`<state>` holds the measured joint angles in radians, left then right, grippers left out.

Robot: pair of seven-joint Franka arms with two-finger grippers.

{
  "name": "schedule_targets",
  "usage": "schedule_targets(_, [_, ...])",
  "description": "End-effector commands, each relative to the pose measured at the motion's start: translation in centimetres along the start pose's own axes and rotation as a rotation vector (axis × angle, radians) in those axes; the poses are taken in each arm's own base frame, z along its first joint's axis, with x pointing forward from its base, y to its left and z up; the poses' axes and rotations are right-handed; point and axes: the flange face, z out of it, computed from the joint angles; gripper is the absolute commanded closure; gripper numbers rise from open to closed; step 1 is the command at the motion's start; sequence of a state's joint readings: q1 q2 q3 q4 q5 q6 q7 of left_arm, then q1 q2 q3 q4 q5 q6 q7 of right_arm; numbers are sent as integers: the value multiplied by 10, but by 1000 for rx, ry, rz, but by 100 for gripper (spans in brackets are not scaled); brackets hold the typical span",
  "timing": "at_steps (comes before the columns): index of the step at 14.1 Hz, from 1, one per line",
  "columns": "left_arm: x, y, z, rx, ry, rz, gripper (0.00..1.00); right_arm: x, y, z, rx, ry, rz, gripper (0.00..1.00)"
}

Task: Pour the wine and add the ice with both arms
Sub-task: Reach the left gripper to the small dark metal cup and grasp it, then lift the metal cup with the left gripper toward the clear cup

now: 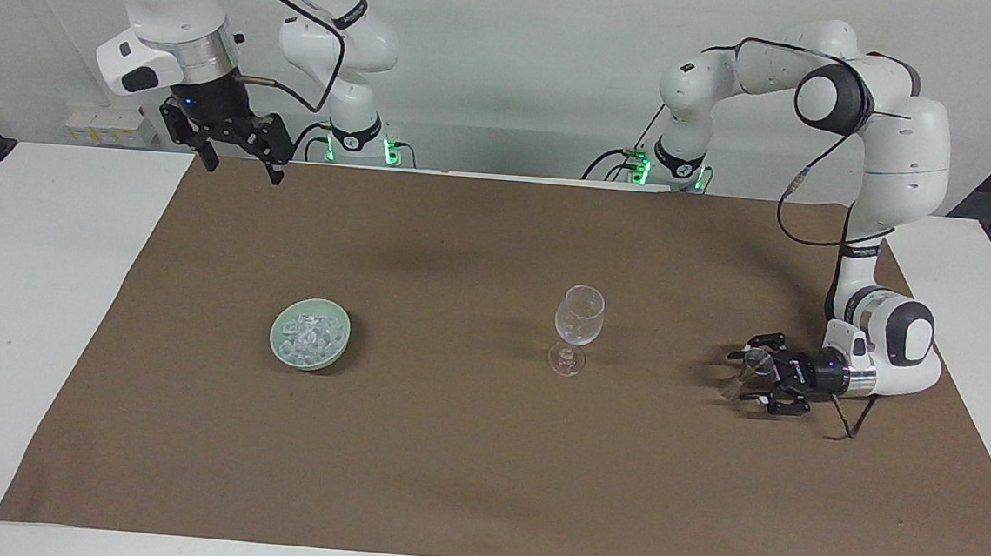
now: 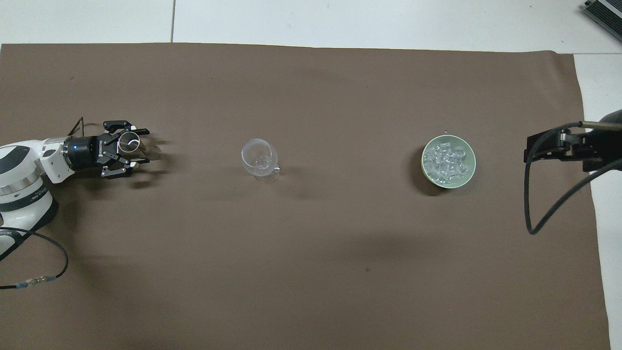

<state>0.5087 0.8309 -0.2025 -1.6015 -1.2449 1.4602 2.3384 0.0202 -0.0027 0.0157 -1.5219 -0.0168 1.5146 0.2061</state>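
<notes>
A clear stemmed wine glass (image 1: 579, 314) (image 2: 259, 158) stands upright mid-cloth. The ice (image 1: 310, 333) (image 2: 448, 160) lies heaped in a pale green bowl (image 1: 273, 334) (image 2: 424, 167) toward the right arm's end. Low over the cloth at the left arm's end, my left gripper (image 1: 737, 373) (image 2: 142, 148) lies level, closing around a small clear cup (image 1: 751, 360) (image 2: 129, 142). My right gripper (image 1: 241, 171) hangs open and empty, high over the cloth's edge by the robots, where that arm waits. No wine shows.
A brown cloth (image 1: 449, 449) covers most of the white table (image 1: 24, 280). A black cable (image 2: 534, 209) loops down from the right arm's wrist. Another cable (image 2: 43, 279) trails beside the left arm.
</notes>
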Motion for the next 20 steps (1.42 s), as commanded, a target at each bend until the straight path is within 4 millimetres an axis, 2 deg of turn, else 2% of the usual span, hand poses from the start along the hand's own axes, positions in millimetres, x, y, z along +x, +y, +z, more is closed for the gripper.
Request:
schedule_targets(1, [-5,2,-4,13,25,20,27,-1,4,-1,16,-6,-10,0])
schedule_targets(5, [-6,2,-2,12,25,22,32,-1,4,-1,16,-8,-10,0])
schedule_targets(8, [-5,3,-6,16,21,49,46,-1,4,-1,16,-6,-12,0])
schedule_targets(13, [-6,3,-7,16,21,47,59,-1,4,-1,16,-6,-10,0])
schedule_targets(18, [-5,4,-6,12,22,48,85,-1,4,-1,16,-6,-10,0])
schedule_targets(20, [1,2,-5,9,17,57,90,-1,4,-1,16,-6,-10,0])
